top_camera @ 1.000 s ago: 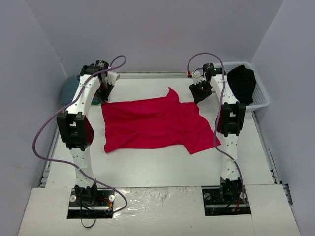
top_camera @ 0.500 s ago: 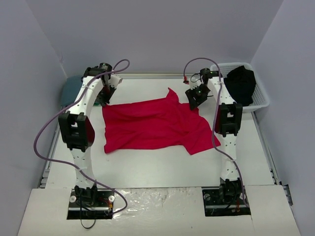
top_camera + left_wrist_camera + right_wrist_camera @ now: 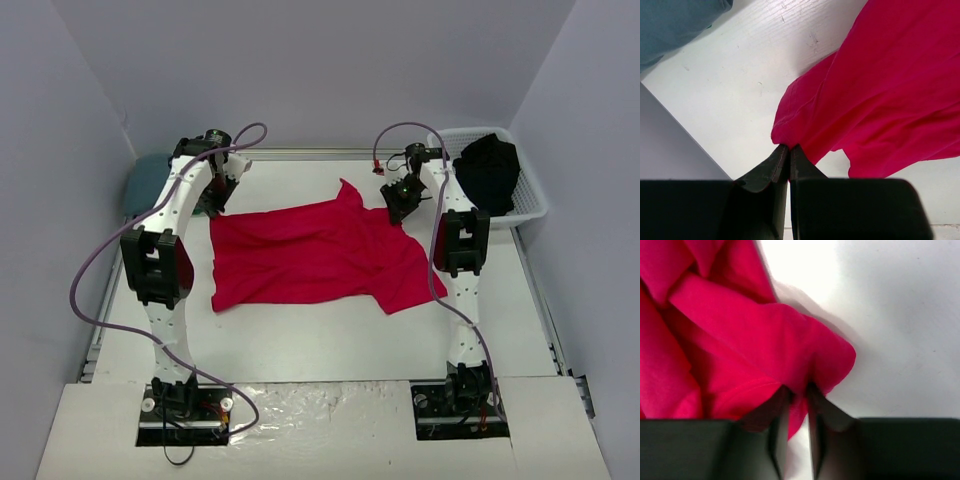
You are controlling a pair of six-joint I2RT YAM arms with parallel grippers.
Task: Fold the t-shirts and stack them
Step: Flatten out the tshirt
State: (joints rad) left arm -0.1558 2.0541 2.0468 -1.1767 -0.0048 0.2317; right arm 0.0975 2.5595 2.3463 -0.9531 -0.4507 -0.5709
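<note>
While the overhead view lays out the whole desk [image 3: 330, 335], only my wrist cameras show what my jaws are doing. From above, the red t-shirt [image 3: 310, 255] lies spread and rumpled over the middle of the desk, one point of cloth sticking toward the far edge. My left jaws sit at its far left corner and my right jaws at its far right corner, but from up there the tips are too small to read.

The left wrist view settles one side. My left jaws are pressed fully together, pinching the very corner of the red t-shirt [image 3: 880, 90], which rises off the desk to meet them and throws a shadow beneath. The right wrist view shows my right jaws nearly together, with a thick fold of the red t-shirt [image 3: 740, 340] squeezed in the narrow gap between them.

By the far left corner of the desk lies the blue-grey t-shirt [image 3: 143, 188]. At the far right corner stands the white basket [image 3: 537, 205], and the black t-shirt [image 3: 490, 172] is heaped inside it.
</note>
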